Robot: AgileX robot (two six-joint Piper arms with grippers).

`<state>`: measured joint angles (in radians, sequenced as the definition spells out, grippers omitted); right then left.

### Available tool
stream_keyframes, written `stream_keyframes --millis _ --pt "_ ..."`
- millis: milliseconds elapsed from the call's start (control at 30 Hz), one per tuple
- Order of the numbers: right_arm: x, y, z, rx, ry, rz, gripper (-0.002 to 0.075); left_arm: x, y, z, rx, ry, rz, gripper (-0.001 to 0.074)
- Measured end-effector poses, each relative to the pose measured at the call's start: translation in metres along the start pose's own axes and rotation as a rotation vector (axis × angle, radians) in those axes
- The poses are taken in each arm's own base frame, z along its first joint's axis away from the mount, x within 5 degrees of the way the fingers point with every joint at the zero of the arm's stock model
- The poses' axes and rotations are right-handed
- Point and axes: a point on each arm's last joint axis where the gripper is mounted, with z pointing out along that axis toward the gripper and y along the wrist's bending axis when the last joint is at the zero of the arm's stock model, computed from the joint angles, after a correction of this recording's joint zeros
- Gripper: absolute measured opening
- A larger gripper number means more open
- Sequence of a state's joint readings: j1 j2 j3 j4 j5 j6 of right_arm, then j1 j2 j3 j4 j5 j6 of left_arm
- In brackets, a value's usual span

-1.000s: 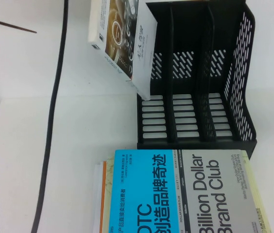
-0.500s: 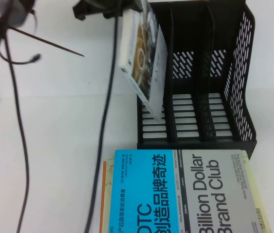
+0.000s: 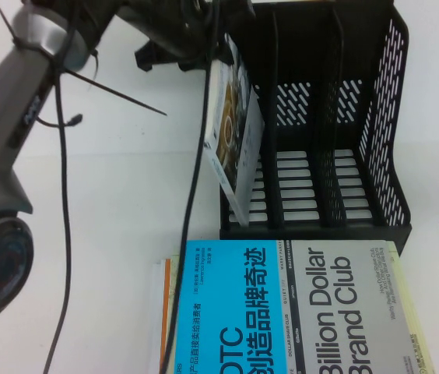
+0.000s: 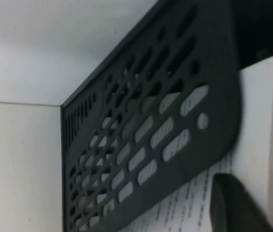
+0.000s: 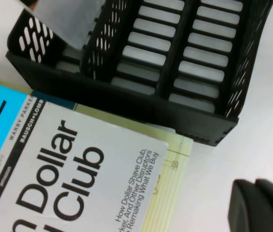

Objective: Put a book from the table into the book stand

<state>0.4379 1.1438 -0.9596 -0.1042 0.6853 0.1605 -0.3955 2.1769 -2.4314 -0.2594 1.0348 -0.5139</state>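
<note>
The left hand (image 3: 218, 53), clamped on the book's (image 3: 235, 128) top edge, is tipping it upright so it is sliding into the book stand's (image 3: 375, 117) leftmost slot; the right hand (image 5: 262, 205), parked beside the stand, is pinched together.

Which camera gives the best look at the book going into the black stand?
The high view: the book, held by the left gripper, tilts into the book stand. Left wrist shows mostly the stand's side; right wrist, its slots and the books lying in front. Right gripper waits aside.
</note>
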Motion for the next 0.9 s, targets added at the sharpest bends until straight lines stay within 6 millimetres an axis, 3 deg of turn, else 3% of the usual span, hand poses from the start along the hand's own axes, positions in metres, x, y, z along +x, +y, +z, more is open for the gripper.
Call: stream_keyframes --millis 200,400,500,667,733,833,900 --pt "0.0 0.0 0.0 -0.003 0.0 0.003 -0.0003 0.003 0.004 0.014 0.0 0.018 0.056 0.0126" --pt "0.0 0.0 0.0 -0.005 0.005 0.006 -0.0003 0.0 0.0 0.014 0.037 -0.012 0.094 0.041" --pt "0.002 0.0 0.0 -0.002 0.021 0.006 -0.0003 -0.001 0.0 0.014 0.045 -0.025 0.119 0.046" --pt "0.006 -0.004 -0.002 0.043 0.058 -0.037 -0.0003 -0.014 0.006 -0.007 0.034 -0.068 0.152 0.0379" --pt "0.007 -0.007 -0.007 0.065 0.053 -0.051 -0.0003 -0.023 0.011 -0.027 0.007 -0.1 0.17 0.0291" --pt "0.008 -0.01 -0.023 0.085 0.007 -0.064 -0.0003 -0.035 0.017 -0.067 -0.054 -0.156 0.209 0.0122" --pt "0.01 -0.012 -0.035 0.093 -0.022 -0.065 -0.0003 -0.04 0.018 -0.099 -0.093 -0.196 0.229 0.0052"
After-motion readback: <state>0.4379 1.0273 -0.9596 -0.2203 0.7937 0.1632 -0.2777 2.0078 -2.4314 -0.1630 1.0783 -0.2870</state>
